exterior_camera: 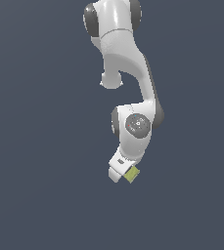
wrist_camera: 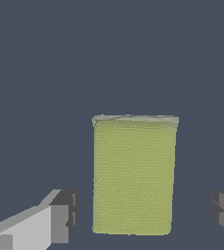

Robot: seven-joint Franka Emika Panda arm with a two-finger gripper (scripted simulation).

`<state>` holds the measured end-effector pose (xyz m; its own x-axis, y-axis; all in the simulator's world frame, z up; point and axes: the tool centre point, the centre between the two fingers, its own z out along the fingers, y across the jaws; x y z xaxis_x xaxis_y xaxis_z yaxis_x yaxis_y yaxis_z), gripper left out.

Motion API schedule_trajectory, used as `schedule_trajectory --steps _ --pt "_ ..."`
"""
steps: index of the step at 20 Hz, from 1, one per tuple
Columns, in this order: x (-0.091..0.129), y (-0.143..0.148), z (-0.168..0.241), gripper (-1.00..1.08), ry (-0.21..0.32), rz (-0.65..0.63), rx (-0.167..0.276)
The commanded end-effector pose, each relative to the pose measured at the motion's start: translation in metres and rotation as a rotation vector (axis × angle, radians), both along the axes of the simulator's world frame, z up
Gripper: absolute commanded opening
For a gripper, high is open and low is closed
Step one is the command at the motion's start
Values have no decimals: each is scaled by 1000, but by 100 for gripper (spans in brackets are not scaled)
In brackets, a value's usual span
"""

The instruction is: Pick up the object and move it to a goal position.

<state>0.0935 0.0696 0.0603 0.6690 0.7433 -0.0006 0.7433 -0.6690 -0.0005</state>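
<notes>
A white robot arm (exterior_camera: 128,73) reaches down over a plain grey surface. Its pincer (wrist_camera: 143,215) is spread apart, with the yellow-green block (wrist_camera: 133,176) between the fingers, untouched.

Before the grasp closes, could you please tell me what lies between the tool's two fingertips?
The wrist view shows the yellow-green block lying between the two fingertips, with a bare gap on each side, so the tool is open around it, touching nothing.

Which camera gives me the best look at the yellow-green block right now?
The wrist view: the block fills much of the picture, its whole top face and edges clear, lying between the open gripper's fingertips with gaps on both sides. In the exterior view the block is only a tiny patch, partly hidden beside the gripper.
</notes>
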Motion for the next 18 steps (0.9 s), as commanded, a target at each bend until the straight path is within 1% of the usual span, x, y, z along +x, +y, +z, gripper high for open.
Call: schedule_trajectory --steps 1,6,13,18 --pt "0 0 0 100 0 0 0" --pt "0 0 -10 100 0 1 0" --pt "-1 0 -45 100 -1 5 0" --pt "0 0 -51 100 -1 5 0"
